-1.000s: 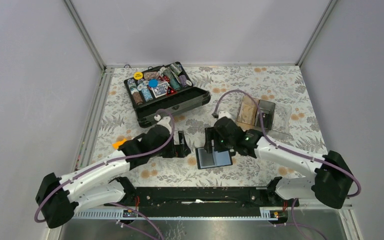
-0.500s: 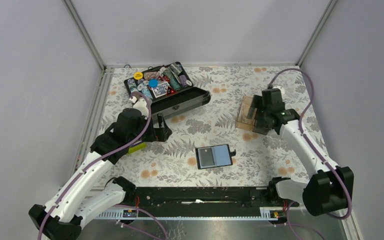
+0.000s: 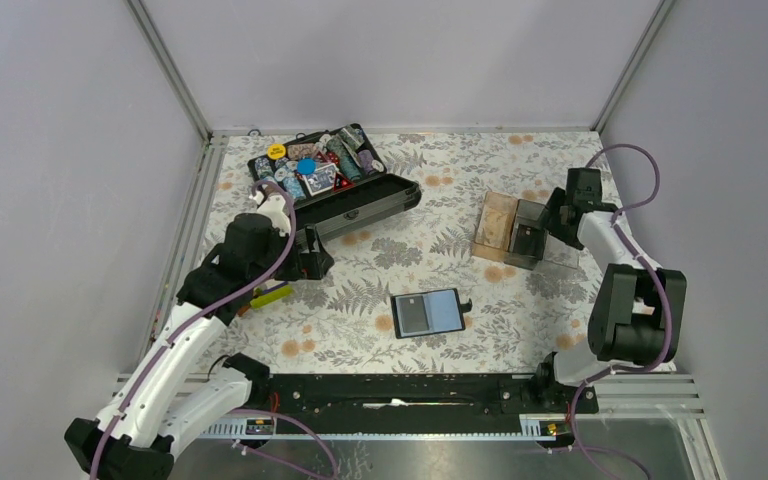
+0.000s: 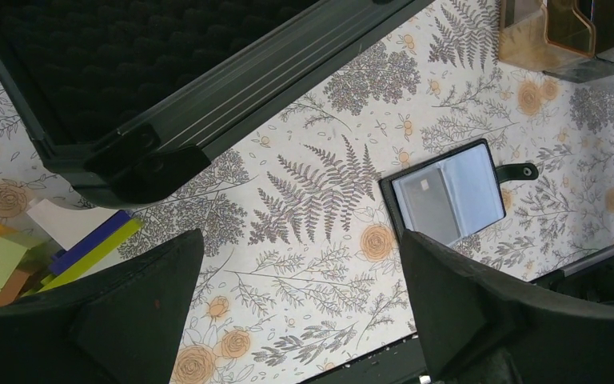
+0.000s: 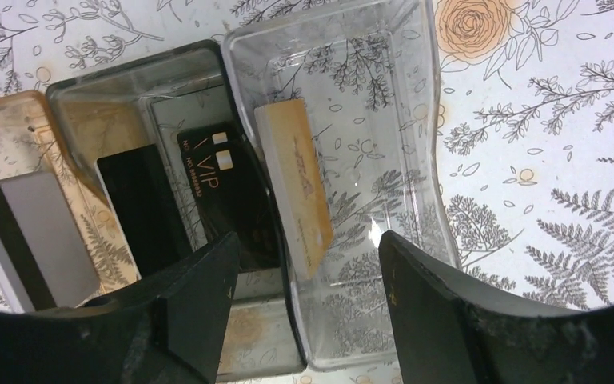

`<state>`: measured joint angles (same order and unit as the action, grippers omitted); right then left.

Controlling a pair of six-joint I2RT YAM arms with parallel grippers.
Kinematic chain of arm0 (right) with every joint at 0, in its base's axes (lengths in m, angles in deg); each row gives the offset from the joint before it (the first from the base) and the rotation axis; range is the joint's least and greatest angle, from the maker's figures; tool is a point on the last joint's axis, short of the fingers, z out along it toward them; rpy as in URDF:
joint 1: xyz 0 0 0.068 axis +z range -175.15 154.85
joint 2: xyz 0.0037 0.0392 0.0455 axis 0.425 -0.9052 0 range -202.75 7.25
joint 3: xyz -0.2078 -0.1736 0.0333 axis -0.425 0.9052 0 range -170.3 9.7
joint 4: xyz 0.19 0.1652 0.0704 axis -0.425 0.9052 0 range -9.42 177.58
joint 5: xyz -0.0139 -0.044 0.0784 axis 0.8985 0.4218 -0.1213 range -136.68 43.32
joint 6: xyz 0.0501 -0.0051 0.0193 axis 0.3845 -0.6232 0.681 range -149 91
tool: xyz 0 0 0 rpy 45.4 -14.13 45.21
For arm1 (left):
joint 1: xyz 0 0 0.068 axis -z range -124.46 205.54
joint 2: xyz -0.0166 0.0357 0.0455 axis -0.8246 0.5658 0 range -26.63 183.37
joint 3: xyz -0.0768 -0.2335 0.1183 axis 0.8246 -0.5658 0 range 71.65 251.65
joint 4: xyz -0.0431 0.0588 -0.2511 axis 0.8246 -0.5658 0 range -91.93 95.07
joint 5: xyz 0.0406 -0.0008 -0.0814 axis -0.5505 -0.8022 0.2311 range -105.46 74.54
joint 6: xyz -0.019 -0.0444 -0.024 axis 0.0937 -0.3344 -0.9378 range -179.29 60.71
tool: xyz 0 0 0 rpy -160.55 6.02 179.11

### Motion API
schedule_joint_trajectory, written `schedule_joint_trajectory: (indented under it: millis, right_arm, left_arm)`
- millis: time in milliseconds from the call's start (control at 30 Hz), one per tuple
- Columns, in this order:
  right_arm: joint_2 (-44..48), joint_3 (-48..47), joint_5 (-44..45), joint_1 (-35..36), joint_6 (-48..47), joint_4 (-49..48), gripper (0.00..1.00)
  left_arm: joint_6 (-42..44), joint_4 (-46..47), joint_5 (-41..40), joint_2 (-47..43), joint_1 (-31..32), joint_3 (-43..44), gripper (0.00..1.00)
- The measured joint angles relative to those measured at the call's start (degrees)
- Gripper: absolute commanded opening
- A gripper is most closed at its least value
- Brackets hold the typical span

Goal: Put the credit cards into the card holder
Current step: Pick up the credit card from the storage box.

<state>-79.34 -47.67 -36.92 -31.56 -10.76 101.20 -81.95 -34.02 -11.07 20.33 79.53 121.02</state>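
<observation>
The black card holder (image 3: 428, 312) lies open on the floral table, blue-grey pockets up; it also shows in the left wrist view (image 4: 448, 196). Several credit cards stand in trays at the right: a tan-orange card (image 5: 296, 180) in the clear tray (image 5: 392, 120), a black VIP card (image 5: 228, 192) in the smoked tray (image 5: 128, 112), and a grey card with a dark stripe (image 5: 24, 240) further left. My right gripper (image 5: 305, 240) is open and empty over the trays (image 3: 550, 226). My left gripper (image 4: 300, 240) is open and empty, left of the holder near the chip case (image 3: 312, 255).
The large black chip case (image 3: 335, 185) with poker chips lies open at the back left; its edge fills the top of the left wrist view (image 4: 128, 80). A small pile of flat white, blue and yellow-green pieces (image 4: 88, 240) lies left of the left gripper (image 3: 268, 293).
Both grippers left the card holder. The right arm swung right and back to the trays. The left arm drew back left toward the chip case.
</observation>
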Motion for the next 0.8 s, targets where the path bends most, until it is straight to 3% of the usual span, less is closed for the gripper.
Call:
schedule_joint_trajectory:
  millis: [400, 800]
  right_arm:
    - [-6.0, 0.0, -8.5, -2.0, -0.9, -4.6, 0.60]
    - [-7.1, -0.5, -11.8, -2.1, -0.9, -5.1, 0.59]
  left_arm:
    - [0.0, 0.2, 3.2, 0.0, -3.2, -0.8, 0.99]
    - [0.0, 0.2, 5.3, 0.1, -5.5, -1.2, 0.99]
